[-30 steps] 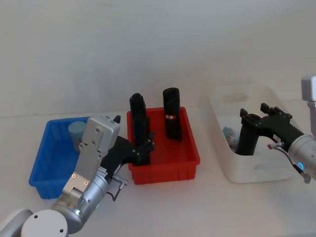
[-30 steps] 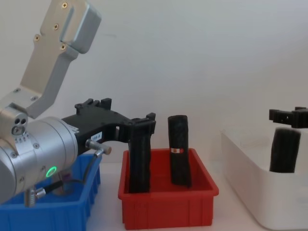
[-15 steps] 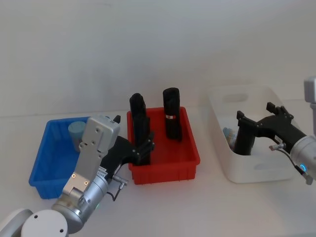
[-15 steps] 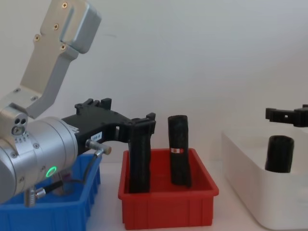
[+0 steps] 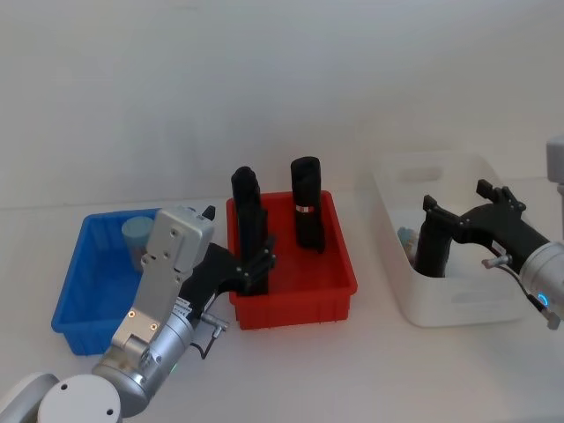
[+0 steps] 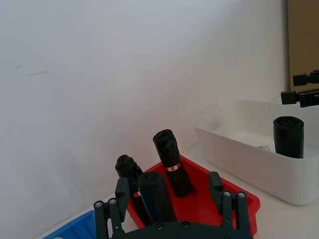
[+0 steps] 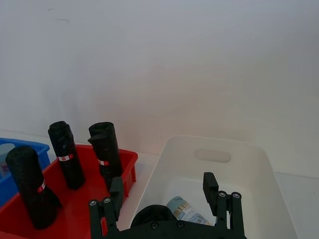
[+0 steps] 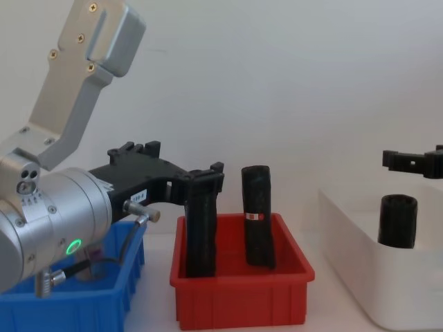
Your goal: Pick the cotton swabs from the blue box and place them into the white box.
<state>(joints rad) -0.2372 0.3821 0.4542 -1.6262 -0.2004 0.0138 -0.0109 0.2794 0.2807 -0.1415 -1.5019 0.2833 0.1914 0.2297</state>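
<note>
At far side of blue box (image 5: 79,291): cotton swabs (image 5: 137,236), upright, axis vertical. Left gripper (image 5: 257,264) nearer, hovering over red bin (image 5: 295,300), fingers spread, empty; jar lies to its left. Right gripper (image 5: 463,216) above white box (image 5: 458,304), fingers spread over black roll (image 5: 430,251).

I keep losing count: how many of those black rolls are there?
4 black rolls. Three stand in the red bin: back left, right, and front. One stands in the white box. More may be hidden.
</note>
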